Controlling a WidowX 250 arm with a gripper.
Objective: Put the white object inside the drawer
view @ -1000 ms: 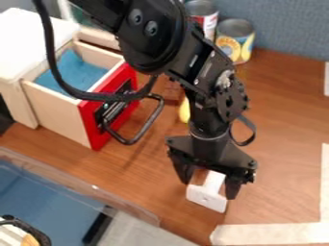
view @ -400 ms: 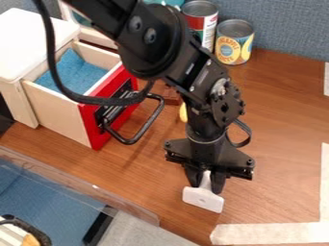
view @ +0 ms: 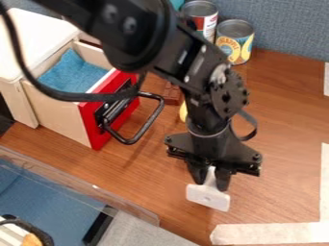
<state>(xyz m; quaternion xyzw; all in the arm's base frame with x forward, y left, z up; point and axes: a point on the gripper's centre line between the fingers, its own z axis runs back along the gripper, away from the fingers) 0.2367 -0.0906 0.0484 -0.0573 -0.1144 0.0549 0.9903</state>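
Camera view has the end effector (view: 210, 182) below the middle of the frame, pointing down over the surface (view: 283, 115), pinching the narrow stem of the white object (view: 208, 197) between its fingers. The object's flat, wide end sticks out beyond the fingertips, toward the bottom of the frame. The drawer (view: 56, 114) stands open at upper left, a blue cloth (view: 72, 74) inside, its red front (view: 94, 133) and black handle (view: 147, 126) facing right. Two cans (view: 235, 42) stand side by side at the top, and pale tape (view: 273, 234) lies at lower right
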